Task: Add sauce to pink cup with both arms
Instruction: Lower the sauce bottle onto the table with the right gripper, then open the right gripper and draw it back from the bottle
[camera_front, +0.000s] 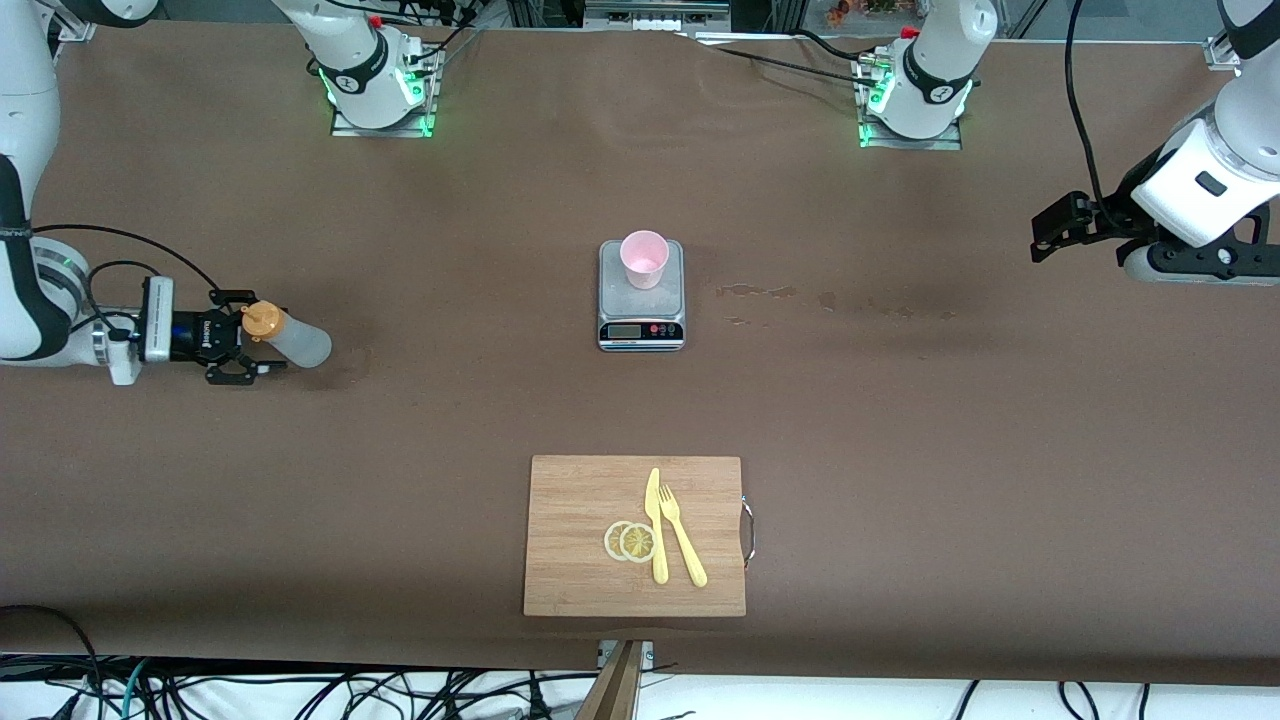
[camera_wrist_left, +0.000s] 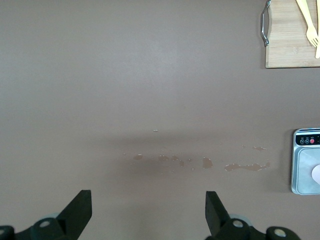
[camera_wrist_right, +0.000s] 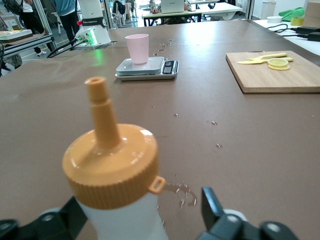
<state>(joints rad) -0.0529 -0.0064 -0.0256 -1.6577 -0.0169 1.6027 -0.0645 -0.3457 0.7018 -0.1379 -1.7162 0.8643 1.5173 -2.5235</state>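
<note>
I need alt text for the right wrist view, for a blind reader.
The sauce bottle with its orange cap stands between the open fingers of the right gripper. On the brown table are a pink cup on a grey scale and a wooden board.

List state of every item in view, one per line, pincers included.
sauce bottle: upright on the table, cap on, between the right pincer's open fingers
pink cup: upright on the scale
scale: flat on table, carrying the cup
right pincer: open, around the bottle
left pincer: open, empty, waiting over its end of the table
cutting board: flat, holding knife, fork, lemon slices
</note>
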